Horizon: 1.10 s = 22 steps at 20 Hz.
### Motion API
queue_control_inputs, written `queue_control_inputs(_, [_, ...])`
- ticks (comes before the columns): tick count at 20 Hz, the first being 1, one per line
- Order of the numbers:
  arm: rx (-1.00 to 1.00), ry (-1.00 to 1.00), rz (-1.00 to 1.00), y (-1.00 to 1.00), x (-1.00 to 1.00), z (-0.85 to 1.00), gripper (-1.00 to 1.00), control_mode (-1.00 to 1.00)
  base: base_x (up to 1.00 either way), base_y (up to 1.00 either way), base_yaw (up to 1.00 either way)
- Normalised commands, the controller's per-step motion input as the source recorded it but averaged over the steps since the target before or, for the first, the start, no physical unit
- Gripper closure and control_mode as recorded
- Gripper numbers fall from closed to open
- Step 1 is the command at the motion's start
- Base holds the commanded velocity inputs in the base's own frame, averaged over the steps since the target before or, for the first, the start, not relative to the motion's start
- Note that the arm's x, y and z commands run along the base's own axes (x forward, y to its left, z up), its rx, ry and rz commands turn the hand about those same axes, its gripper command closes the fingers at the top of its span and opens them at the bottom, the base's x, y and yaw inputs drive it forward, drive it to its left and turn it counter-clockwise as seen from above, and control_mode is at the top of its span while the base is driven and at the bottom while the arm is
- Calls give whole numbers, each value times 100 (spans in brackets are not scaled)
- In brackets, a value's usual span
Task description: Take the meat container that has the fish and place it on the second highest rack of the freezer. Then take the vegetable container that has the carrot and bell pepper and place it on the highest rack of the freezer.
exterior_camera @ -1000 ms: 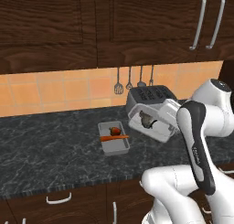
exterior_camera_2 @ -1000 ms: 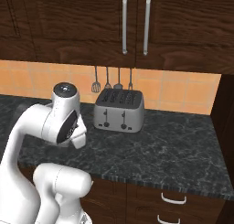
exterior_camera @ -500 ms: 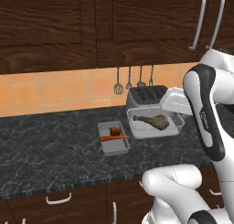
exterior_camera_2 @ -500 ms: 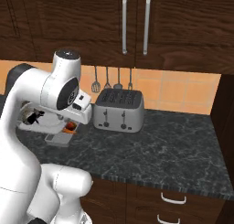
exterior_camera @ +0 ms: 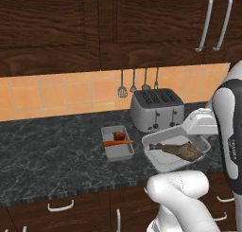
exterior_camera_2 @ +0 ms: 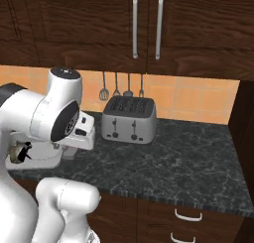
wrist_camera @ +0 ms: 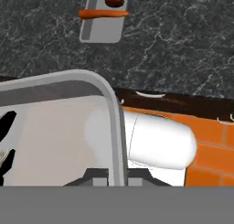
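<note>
The meat container (exterior_camera: 160, 159), a grey tray holding the dark fish (exterior_camera: 178, 150), hangs tilted over the counter's front edge, in front of the toaster. My gripper (exterior_camera: 204, 142) is shut on its right rim. In the hand view the gripper (wrist_camera: 112, 177) clamps the tray's rim (wrist_camera: 115, 122), and the fish tail (wrist_camera: 5, 127) shows at the left. The right base view shows the tray (exterior_camera_2: 34, 160) behind my arm. The vegetable container (exterior_camera: 118, 149) rests on the counter with the carrot (exterior_camera: 118, 142) and the bell pepper (exterior_camera: 119, 136) in it. The freezer is out of view.
A silver toaster (exterior_camera: 156, 109) stands against the tiled wall, with utensils (exterior_camera: 137, 83) hanging above it. Dark cabinets (exterior_camera: 142, 22) overhang the black stone counter (exterior_camera: 52, 155). Drawers (exterior_camera_2: 188, 214) run below the counter's edge.
My arm has swung right and toward the counter's front, carrying the tray with the fish away from the toaster. The vegetable container has stayed put.
</note>
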Motion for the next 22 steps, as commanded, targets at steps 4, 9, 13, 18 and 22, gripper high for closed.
queue_control_inputs(4, [21, 0, 0, -16, 0, 18, 100, -100, 0, 0, 0])
queue_control_inputs(9, [2, 0, 0, 0, 0, 1, 100, -100, 0, 0, 0])
queue_control_inputs(13, [0, 0, 0, 0, 0, 0, 100, 100, -30, -9, 0])
queue_control_inputs(18, [0, 0, 0, 0, 0, 0, 100, 100, -84, -1, -7])
queue_control_inputs(22, [0, 0, 0, 0, 0, 0, 100, 100, -70, 0, -15])
